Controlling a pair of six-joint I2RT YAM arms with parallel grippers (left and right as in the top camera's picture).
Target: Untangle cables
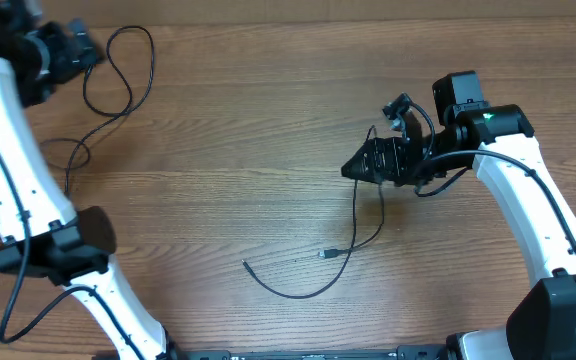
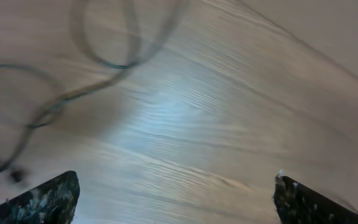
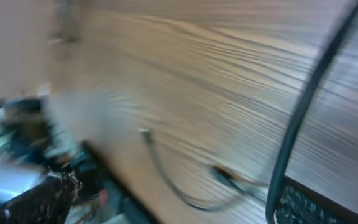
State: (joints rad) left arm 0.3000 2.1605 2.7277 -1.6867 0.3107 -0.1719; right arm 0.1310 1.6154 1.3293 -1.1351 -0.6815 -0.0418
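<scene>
1. Overhead, the left gripper (image 1: 86, 50) was seen at the far left corner of the wooden table (image 1: 268, 120), just beside a looped black cable (image 1: 118, 70) that lay in loose curls on the wood.
2. In the left wrist view, the left gripper (image 2: 176, 177) was shown with its fingers (image 2: 48, 196) spread wide and nothing between them. The looped black cable (image 2: 104, 62) appeared blurred on the table ahead of them.
3. The right gripper (image 1: 353, 170) was seen right of centre, pointing left.
4. From under it, two strands of a second black cable (image 1: 298, 292) ran toward the near edge. One ended in a silver-tipped plug (image 1: 328, 255). The other curved left to a small plug, well apart from the looped cable.
5. In the blurred right wrist view, the fingers (image 3: 303, 205) were shown parted. The second black cable (image 3: 297, 118) ran down just beside the inner edge of one finger. Whether it touched that finger could not be told.
</scene>
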